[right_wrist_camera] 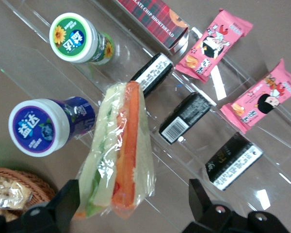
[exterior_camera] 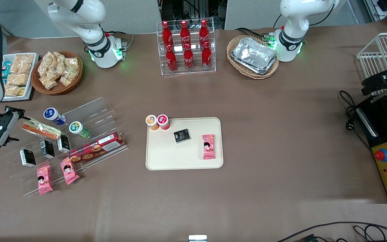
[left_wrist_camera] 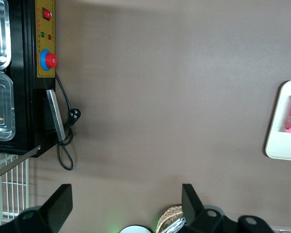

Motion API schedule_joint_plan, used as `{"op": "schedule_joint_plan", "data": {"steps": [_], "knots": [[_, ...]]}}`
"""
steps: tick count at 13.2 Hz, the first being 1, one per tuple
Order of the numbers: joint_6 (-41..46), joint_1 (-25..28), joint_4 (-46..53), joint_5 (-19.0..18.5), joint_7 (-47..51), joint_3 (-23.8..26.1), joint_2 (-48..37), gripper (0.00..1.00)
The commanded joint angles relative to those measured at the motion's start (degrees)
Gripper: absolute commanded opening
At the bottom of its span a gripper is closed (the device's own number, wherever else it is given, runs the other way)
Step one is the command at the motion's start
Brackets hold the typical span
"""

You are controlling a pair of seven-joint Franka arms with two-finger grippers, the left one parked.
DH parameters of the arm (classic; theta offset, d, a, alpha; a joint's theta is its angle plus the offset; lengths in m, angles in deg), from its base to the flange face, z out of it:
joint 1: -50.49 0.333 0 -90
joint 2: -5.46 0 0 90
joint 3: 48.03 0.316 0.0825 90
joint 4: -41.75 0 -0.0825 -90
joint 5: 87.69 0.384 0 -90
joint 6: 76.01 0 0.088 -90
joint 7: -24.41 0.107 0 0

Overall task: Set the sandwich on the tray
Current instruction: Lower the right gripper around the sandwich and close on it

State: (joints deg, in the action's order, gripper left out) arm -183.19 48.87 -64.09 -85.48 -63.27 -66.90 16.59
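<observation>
The sandwich (exterior_camera: 41,130) in clear wrap, pale bread with orange and green layers, lies on the upper step of a clear acrylic display stand (exterior_camera: 89,111) at the working arm's end of the table. My gripper (exterior_camera: 12,116) hovers at the sandwich's outer end. In the right wrist view the sandwich (right_wrist_camera: 121,150) points toward my open gripper (right_wrist_camera: 133,206), its end between the two fingers (right_wrist_camera: 68,196), touching neither that I can see. The cream-beige tray (exterior_camera: 183,158) lies mid-table, holding a pink packet (exterior_camera: 208,146), a black box (exterior_camera: 182,135) and two small jars (exterior_camera: 158,121).
On the stand: a blue-lidded jar (exterior_camera: 54,115), a green-lidded jar (exterior_camera: 78,129), black boxes (exterior_camera: 47,149), a red shortbread box (exterior_camera: 96,148), pink packets (exterior_camera: 44,179). A wicker basket of snack bags (exterior_camera: 56,71) and a white tray of bags (exterior_camera: 18,75) sit farther back. Cola bottles (exterior_camera: 186,47) stand mid-back.
</observation>
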Motion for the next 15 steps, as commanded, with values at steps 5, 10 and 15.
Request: {"op": "schedule_joint_plan", "data": {"steps": [5, 10, 15], "knots": [[-1.1, 0.0, -4.5, 1.1, -1.2, 0.1, -2.2, 1.00], [-0.1, 0.6, -0.6, 1.1, -0.9, 0.4, -1.7, 1.00], [3.8, 0.7, 0.8, 1.5, -0.6, 0.4, -2.6, 1.00]]}}
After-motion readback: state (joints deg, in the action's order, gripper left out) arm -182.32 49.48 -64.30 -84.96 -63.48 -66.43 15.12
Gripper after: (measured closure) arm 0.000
